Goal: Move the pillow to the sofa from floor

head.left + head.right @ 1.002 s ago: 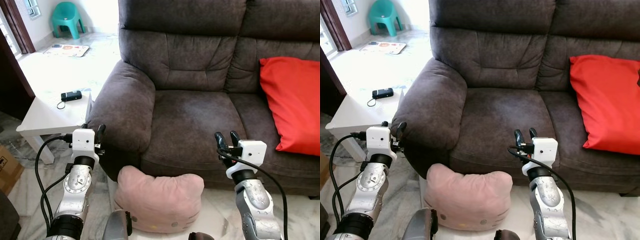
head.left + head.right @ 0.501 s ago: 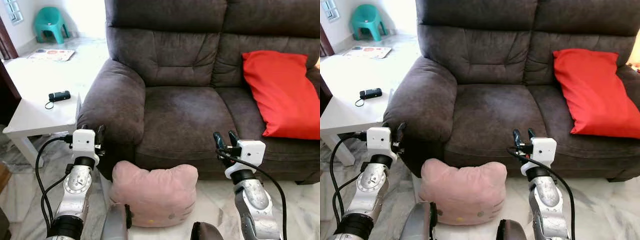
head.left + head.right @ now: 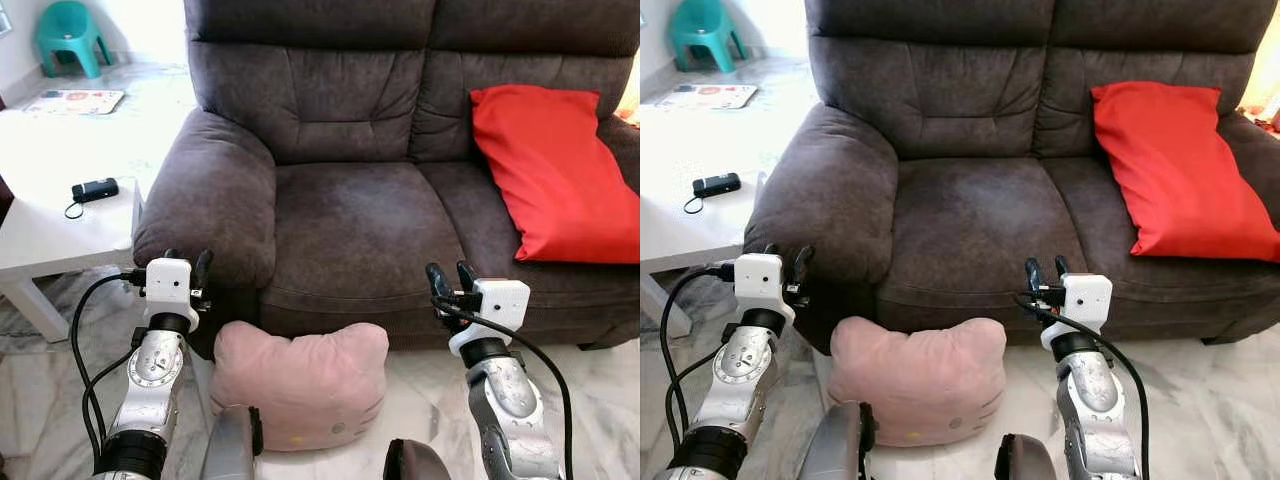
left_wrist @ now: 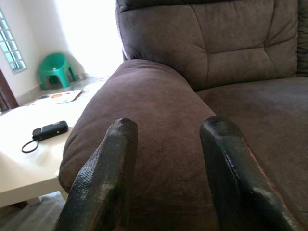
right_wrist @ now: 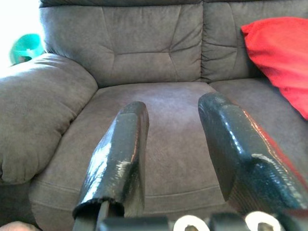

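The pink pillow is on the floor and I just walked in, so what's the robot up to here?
The robot stands facing the dark sofa with the pink pillow lying on the floor against the sofa's front, between its arms. Neither gripper holds anything: the left gripper is raised by the armrest and the right gripper is raised before the seat edge, both with fingers open. A red cushion leans on the sofa's right seat. The pillow is not yet picked up.

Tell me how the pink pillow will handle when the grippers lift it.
The pink pillow looks plump and rounded, so it is probably soft and light, and likely to squash between fingers. Its fabric looks fuzzy, so slipping seems unlikely. It lies flat by the sofa front and should not flop over if nudged.
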`<state>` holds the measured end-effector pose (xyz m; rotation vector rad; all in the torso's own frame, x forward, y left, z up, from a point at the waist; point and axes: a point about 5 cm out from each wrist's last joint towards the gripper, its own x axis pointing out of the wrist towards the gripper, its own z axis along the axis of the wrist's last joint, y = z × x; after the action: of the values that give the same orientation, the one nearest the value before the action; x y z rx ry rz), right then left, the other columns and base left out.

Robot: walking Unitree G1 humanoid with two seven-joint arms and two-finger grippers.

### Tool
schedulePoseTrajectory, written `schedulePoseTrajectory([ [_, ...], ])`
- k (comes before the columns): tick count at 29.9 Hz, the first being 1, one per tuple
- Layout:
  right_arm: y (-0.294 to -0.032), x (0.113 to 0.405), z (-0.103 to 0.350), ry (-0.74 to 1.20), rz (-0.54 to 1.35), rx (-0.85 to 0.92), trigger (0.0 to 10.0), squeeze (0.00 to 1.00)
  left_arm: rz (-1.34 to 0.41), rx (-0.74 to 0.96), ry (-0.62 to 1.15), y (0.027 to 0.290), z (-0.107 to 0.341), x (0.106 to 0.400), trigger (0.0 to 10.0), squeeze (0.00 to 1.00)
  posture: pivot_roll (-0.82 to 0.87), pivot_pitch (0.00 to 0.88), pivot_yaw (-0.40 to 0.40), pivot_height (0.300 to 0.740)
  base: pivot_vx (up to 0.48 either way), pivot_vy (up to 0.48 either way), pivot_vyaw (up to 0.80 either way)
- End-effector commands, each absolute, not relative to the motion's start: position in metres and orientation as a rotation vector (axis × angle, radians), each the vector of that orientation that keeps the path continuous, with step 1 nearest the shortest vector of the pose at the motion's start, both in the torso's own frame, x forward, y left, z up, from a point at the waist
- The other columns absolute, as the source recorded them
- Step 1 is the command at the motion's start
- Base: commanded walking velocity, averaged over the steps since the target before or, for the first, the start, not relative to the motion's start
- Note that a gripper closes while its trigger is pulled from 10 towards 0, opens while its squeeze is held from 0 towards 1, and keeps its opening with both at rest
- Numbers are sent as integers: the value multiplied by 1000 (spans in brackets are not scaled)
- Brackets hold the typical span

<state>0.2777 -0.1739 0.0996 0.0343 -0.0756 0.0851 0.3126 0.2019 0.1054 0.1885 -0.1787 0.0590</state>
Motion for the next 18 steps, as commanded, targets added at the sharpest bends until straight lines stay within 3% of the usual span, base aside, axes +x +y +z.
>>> schedulePoseTrajectory([
  [1, -172, 280, 107, -105, 92, 39, 10000, 0, 47, 179, -174, 200, 106, 315, 10000, 0, -3, 0, -36, 546, 0, 0, 0],
  [16, -169, 279, 108, -116, 129, 9, 10000, 0, 44, 179, -165, 201, 105, 314, 10000, 0, -1, 0, -35, 542, 0, 0, 0],
  [18, -167, 278, 108, -122, 139, 7, 10000, 0, 42, 179, -164, 200, 105, 314, 10000, 0, 0, 0, -36, 542, 0, 0, 641],
])
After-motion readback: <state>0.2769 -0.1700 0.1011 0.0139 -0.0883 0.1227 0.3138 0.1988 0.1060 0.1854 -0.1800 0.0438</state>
